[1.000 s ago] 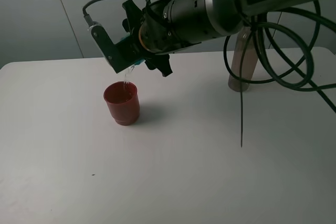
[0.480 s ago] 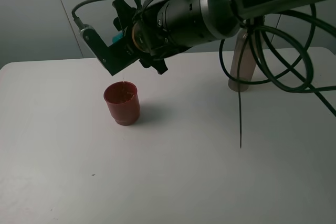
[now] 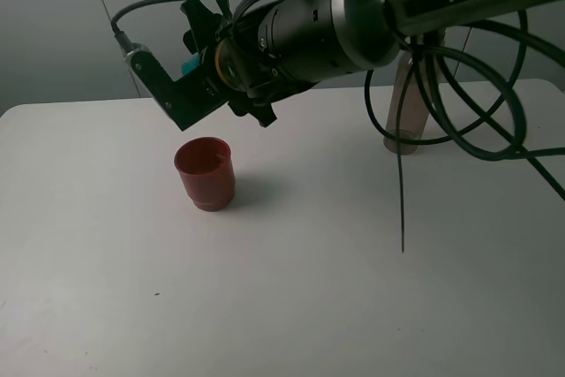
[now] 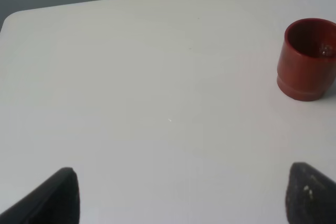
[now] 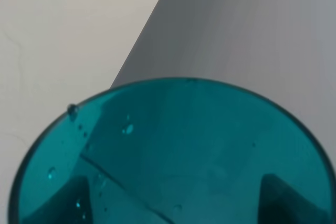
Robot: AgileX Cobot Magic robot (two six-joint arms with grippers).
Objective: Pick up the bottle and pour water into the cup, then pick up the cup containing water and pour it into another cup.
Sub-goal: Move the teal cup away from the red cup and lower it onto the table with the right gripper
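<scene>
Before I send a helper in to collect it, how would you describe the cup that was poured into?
On the white table, left of centre, beneath the right arm's end effector, stands the red cup. It is opaque, squat and red, unlike the see-through teal cup held up in that end effector.

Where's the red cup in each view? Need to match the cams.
Exterior high: red cup stands left of centre on the white table, below the right pincer.
Left wrist: at the right edge of the picture, upright on the table.
Right wrist: only a red sliver at the top left corner; the teal cup fills the lower half of the view.
Shared landmark: the white table.
</scene>
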